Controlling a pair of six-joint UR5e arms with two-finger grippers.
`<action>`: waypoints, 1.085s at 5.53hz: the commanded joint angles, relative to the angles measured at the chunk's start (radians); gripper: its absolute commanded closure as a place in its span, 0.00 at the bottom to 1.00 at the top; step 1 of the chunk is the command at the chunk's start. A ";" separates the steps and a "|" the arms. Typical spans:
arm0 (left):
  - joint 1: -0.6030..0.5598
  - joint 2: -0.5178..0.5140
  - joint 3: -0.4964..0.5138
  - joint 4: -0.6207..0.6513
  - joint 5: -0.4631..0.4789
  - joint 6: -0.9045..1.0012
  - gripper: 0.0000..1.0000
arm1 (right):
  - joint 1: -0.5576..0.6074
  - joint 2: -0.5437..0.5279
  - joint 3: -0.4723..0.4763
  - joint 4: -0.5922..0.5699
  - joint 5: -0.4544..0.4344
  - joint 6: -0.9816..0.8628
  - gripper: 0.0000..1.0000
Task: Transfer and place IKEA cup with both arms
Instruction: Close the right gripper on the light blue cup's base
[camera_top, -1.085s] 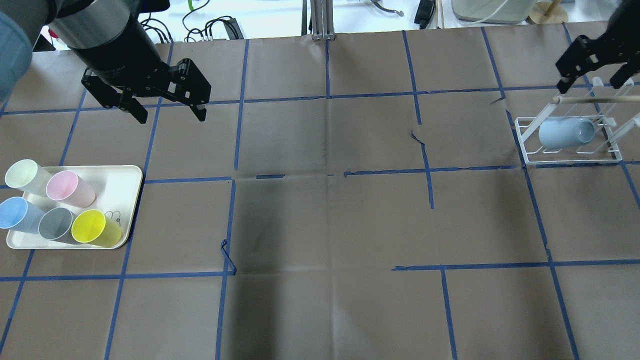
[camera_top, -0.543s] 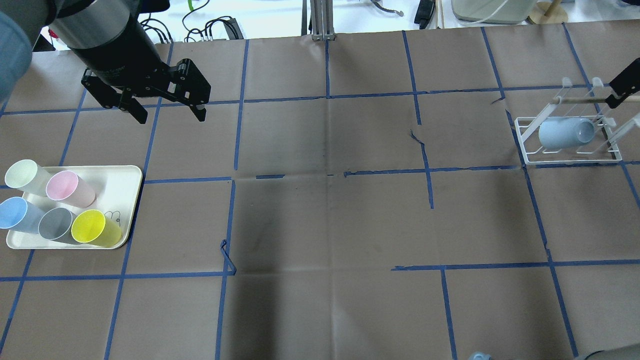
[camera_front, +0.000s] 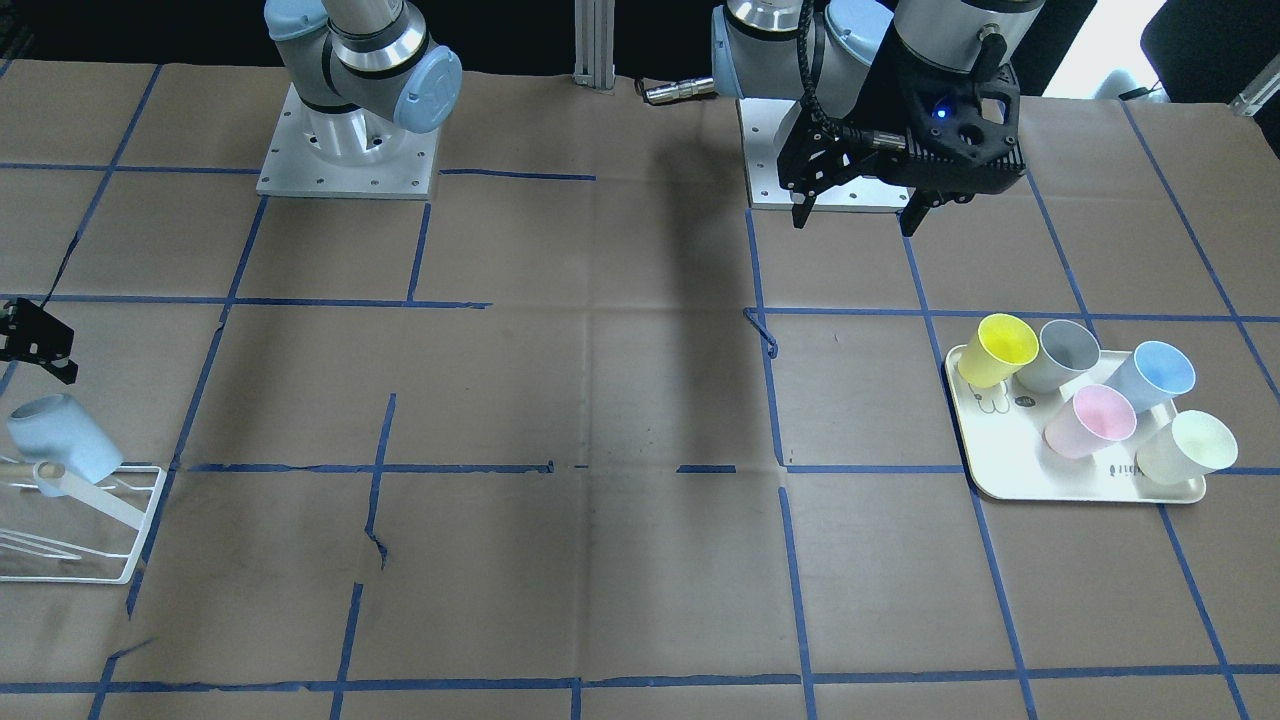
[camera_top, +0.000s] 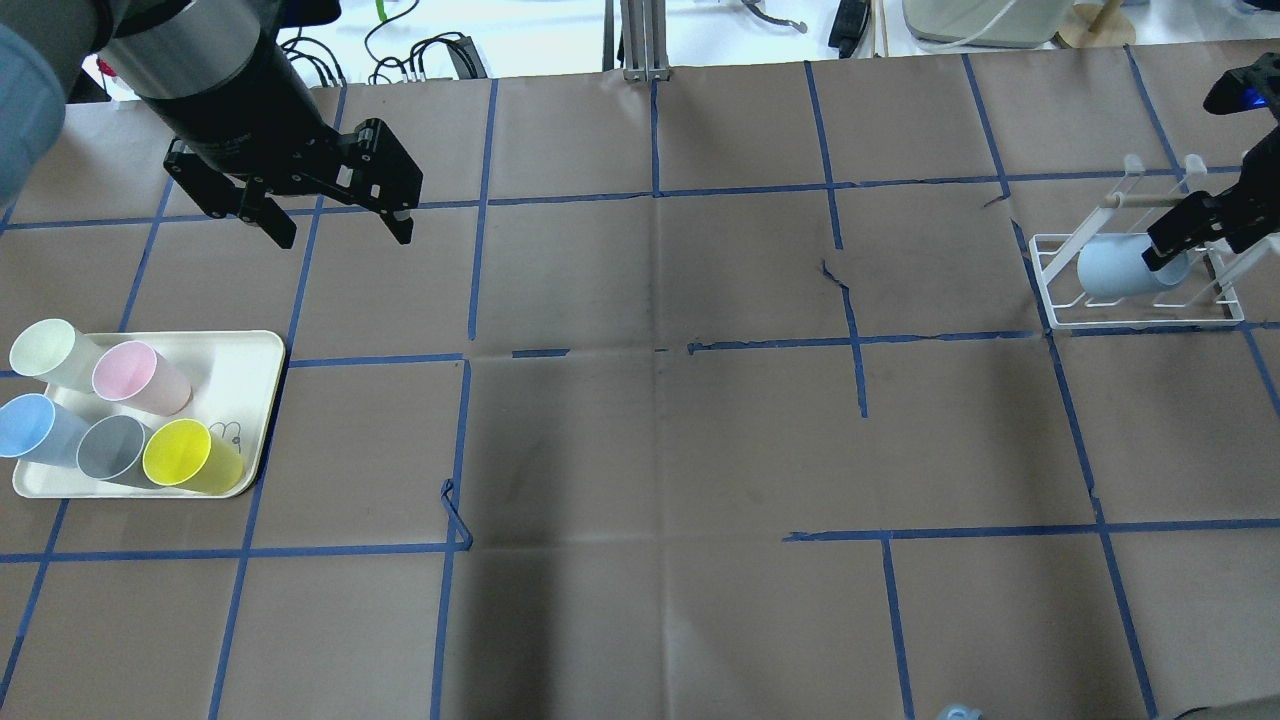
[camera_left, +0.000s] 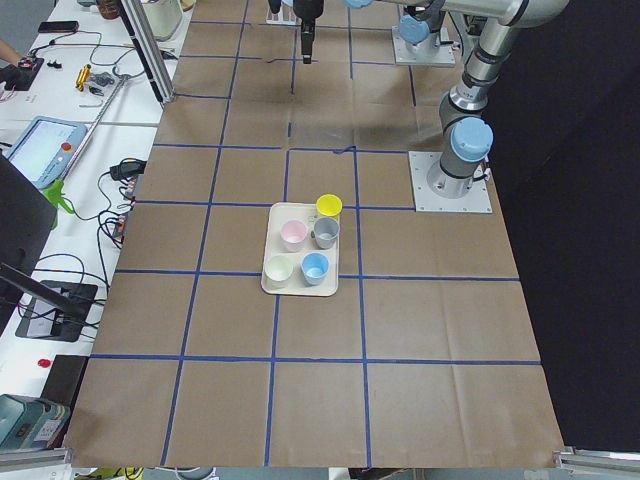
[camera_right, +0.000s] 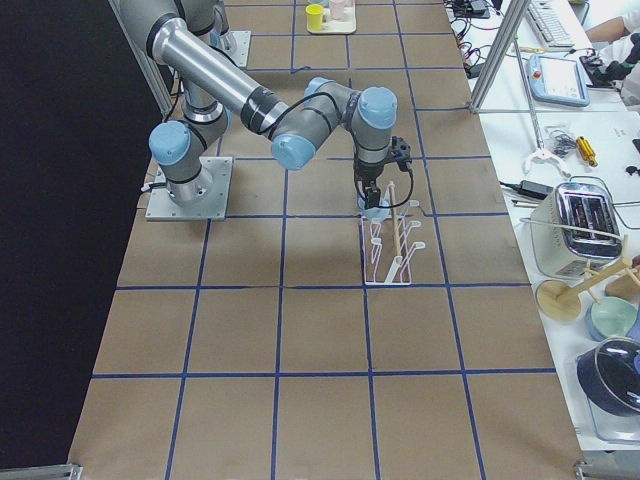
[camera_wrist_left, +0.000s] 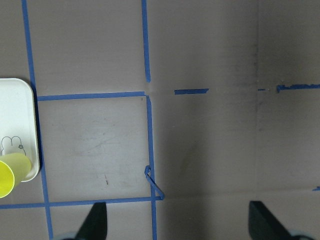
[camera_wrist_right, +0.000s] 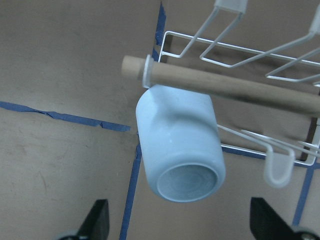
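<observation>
The pale blue IKEA cup (camera_top: 1112, 268) hangs tilted on the white wire rack (camera_top: 1045, 285) at the table's right end, under a wooden rod (camera_wrist_right: 225, 82). It also shows in the front view (camera_front: 60, 435). In the right wrist view the cup's base (camera_wrist_right: 186, 184) faces the camera. My right gripper (camera_wrist_right: 182, 220) is open, its jaws wide on either side just short of the cup, not touching it; in the overhead view it (camera_top: 1185, 232) overlaps the cup's right end. My left gripper (camera_top: 344, 237) is open and empty, high over the table's left rear.
A cream tray (camera_top: 245, 385) at the left front holds a twin blue cup (camera_top: 28, 428), a pink cup (camera_top: 135, 375), a grey cup (camera_top: 108, 447), a yellow cup (camera_top: 185, 455) and a pale green cup (camera_top: 45, 350). Blue tape lines grid the brown table cover.
My right gripper has swung from above the rack's far side out past the right edge and come down at the cup's right end. The left arm and the cups have not moved.
</observation>
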 joint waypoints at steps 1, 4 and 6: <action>0.000 0.000 0.000 0.001 0.000 0.000 0.01 | 0.001 0.007 0.083 -0.146 0.018 0.000 0.00; 0.000 0.002 0.000 0.001 0.000 0.000 0.01 | 0.002 0.030 0.089 -0.182 0.007 -0.015 0.00; 0.000 0.002 0.000 0.001 0.000 0.000 0.01 | 0.001 0.044 0.086 -0.194 0.007 0.000 0.00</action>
